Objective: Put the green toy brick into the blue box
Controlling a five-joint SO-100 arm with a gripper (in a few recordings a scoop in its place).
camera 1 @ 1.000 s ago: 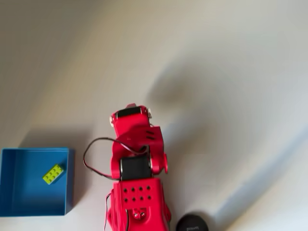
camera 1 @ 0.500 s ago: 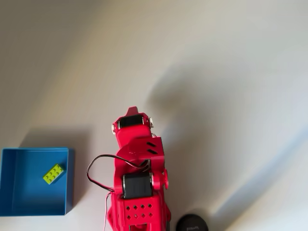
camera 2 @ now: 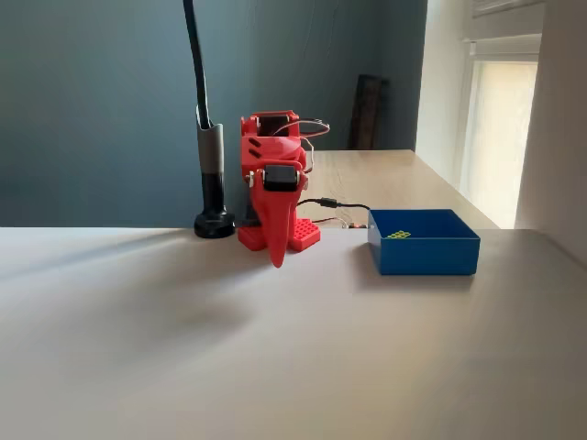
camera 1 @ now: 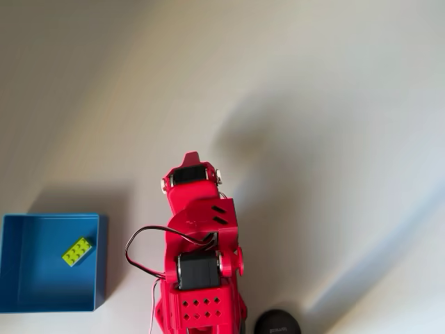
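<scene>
We see a pale, matte desk (camera 2: 275,367) carrying everything, its surface crossed by soft shadows in both views. Near the desk's back edge in the fixed view stands a black round base (camera 2: 214,225) holding a dark post with a grey sleeve (camera 2: 210,151), from which a thin black stem (camera 2: 194,55) rises past the top of the picture. From overhead we catch that base (camera 1: 277,323) at the bottom edge. Behind the desk is a dark teal wall (camera 2: 101,101); a bright window (camera 2: 504,128) lies to the right.

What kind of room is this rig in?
Likely a home or office room, not a lab: a plain pale table, dark blue-grey wall, a bright window and a second wooden table behind the red arm.
</scene>
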